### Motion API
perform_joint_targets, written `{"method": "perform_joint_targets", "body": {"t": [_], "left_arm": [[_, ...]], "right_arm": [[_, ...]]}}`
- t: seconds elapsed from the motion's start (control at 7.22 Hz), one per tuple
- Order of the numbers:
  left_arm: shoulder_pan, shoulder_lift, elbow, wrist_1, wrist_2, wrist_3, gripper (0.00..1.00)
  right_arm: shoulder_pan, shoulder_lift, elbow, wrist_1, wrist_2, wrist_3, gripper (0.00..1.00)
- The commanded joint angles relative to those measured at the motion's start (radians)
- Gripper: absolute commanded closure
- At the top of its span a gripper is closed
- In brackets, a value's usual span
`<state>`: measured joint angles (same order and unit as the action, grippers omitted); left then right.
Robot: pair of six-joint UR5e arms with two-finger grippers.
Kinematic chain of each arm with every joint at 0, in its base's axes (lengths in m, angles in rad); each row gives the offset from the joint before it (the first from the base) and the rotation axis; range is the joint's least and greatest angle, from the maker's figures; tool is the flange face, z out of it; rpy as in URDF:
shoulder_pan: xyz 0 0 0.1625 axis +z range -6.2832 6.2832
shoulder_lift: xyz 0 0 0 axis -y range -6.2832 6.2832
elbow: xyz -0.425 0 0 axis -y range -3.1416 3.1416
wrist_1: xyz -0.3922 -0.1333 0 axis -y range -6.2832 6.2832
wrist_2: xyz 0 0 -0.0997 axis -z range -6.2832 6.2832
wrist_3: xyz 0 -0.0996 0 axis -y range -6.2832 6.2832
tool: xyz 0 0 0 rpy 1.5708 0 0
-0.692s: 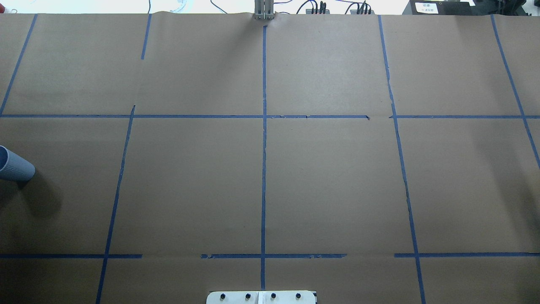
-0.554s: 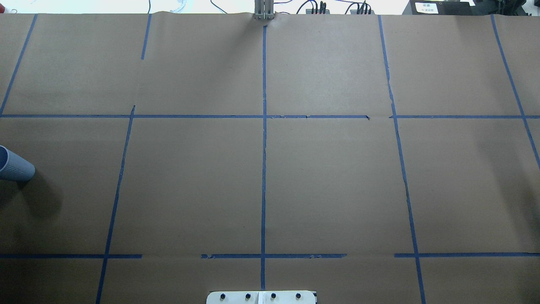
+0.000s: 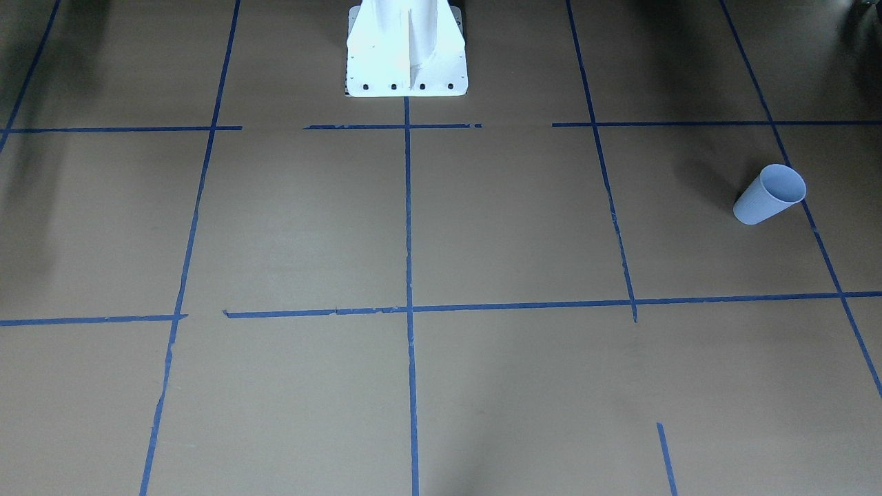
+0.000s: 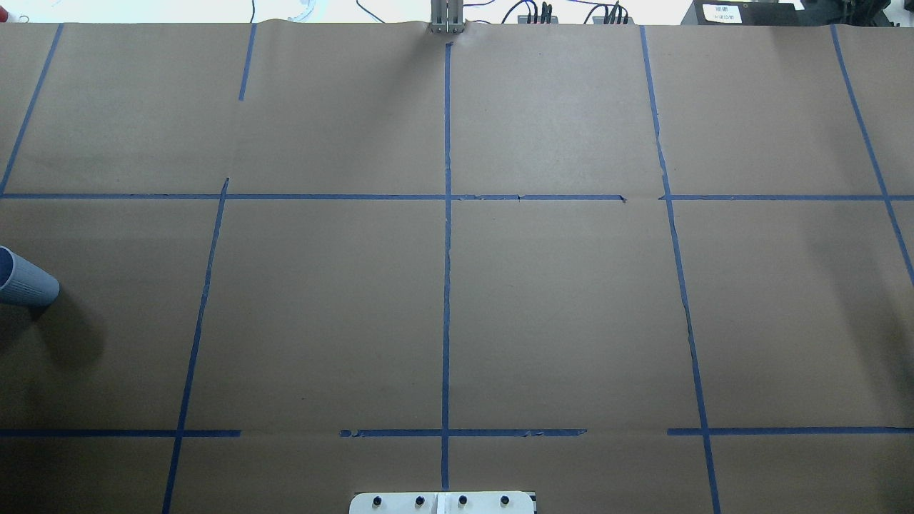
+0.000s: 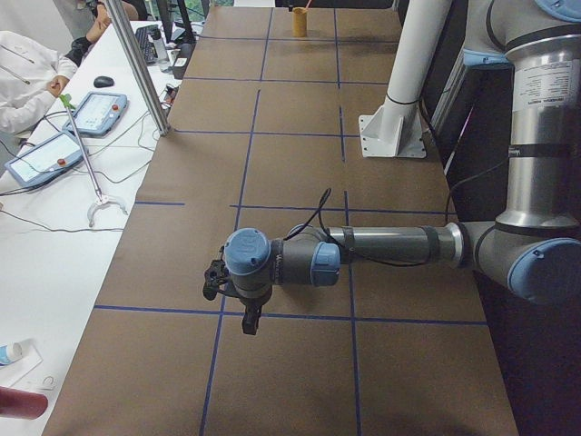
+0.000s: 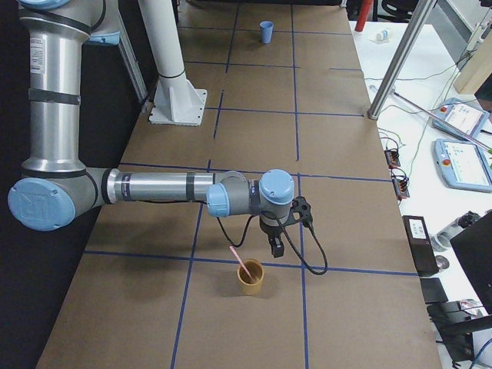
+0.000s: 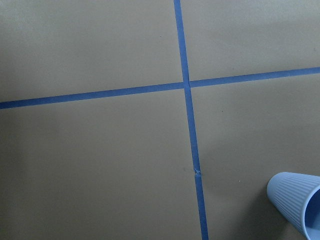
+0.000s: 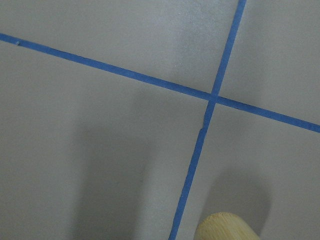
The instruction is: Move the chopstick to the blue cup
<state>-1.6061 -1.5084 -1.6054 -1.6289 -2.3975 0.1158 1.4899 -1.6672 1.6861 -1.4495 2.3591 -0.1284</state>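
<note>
The blue cup (image 3: 770, 194) stands upright at the table's left end; it shows at the left edge of the overhead view (image 4: 25, 278), far off in the exterior right view (image 6: 266, 31), and low right in the left wrist view (image 7: 300, 205). The pale pink chopstick (image 6: 244, 268) leans in a tan cup (image 6: 250, 278) at the right end; that cup's base shows in the right wrist view (image 8: 225, 227). My right gripper (image 6: 275, 250) hangs just beside the tan cup. My left gripper (image 5: 250, 325) hangs high over the table. Both are open.
The white robot base (image 3: 406, 55) stands at the table's middle near edge. Blue tape lines (image 4: 446, 250) cross the brown paper. A metal pole (image 5: 136, 64) and tablets (image 5: 95, 111) stand on the white bench beside the table. A person (image 5: 27, 77) sits there.
</note>
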Motion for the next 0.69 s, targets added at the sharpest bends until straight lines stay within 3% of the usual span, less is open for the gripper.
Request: {"method": "perform_joint_targets", "body": {"t": [0.0, 0.55], "left_arm": [[0.000, 0.013, -0.001, -0.003, -0.002, 0.002, 0.00], [0.002, 0.011, -0.001, -0.003, -0.002, 0.001, 0.00]], "right_arm": [[-0.008, -0.002, -0.002, 0.008, 0.002, 0.001, 0.00], [-0.010, -0.003, -0.009, 0.008, -0.007, 0.006, 0.00]]}}
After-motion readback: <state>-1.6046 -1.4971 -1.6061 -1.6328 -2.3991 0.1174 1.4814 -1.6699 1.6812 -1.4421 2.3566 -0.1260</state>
